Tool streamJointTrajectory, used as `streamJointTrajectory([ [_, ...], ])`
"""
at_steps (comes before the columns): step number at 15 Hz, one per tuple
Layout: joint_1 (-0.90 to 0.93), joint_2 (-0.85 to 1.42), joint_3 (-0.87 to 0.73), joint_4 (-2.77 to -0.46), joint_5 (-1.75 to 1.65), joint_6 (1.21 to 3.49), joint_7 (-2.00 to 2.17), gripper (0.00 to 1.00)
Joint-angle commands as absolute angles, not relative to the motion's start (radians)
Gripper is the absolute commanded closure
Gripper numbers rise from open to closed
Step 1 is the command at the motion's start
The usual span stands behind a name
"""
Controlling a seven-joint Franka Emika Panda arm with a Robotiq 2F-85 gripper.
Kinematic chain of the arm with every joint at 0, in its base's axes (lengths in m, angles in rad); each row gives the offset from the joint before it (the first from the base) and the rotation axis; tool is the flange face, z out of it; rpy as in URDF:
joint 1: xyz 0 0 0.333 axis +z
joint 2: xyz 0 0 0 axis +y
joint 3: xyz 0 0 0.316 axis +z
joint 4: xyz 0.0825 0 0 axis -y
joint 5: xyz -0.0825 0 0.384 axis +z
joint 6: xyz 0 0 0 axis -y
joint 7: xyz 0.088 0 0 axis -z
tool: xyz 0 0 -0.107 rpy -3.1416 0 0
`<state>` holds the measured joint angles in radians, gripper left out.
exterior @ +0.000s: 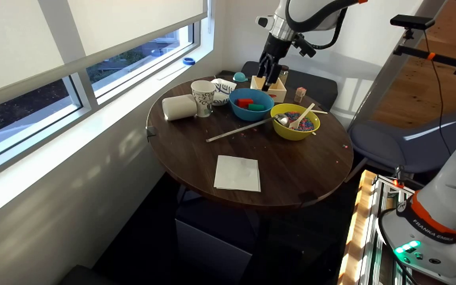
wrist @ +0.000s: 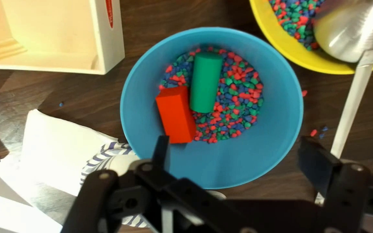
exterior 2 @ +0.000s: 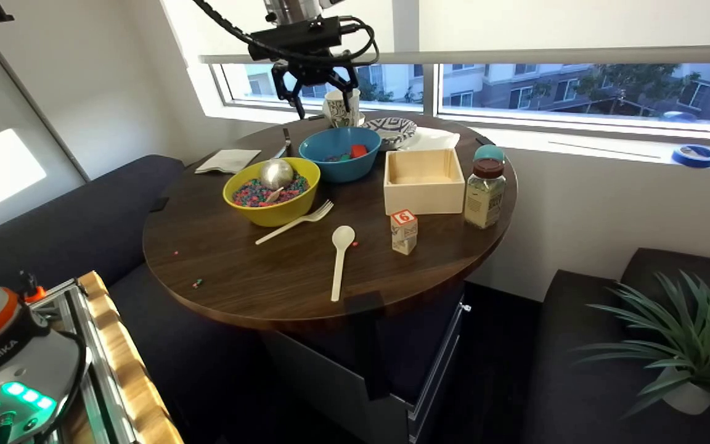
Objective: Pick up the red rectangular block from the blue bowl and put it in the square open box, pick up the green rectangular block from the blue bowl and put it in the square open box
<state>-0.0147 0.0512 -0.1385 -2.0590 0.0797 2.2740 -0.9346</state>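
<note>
On the table [exterior: 283, 166], in the blue bowl [wrist: 278, 113] below the gripper [exterior 2: 325, 111], the red block [wrist: 177, 117] is seen; over it the wide-spread, empty jaws should be centred, the cylinder [wrist: 206, 82] untouched

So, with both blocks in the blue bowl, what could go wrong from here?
The green block lies right beside the red block, so the open jaws might disturb both. Looking rounded, the green one might also roll on the loose granules. The wall of the blue bowl, near the red block, may obstruct the jaws.
</note>
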Motion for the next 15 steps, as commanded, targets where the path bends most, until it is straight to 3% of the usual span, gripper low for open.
streamJointTrajectory([
  [1,-0.045,0.062,-0.107,-2.049,0.077,2.272,-0.934,0.00],
  [15,-0.068,0.168,-0.066,-1.999,0.155,2.293,-0.995,0.00],
])
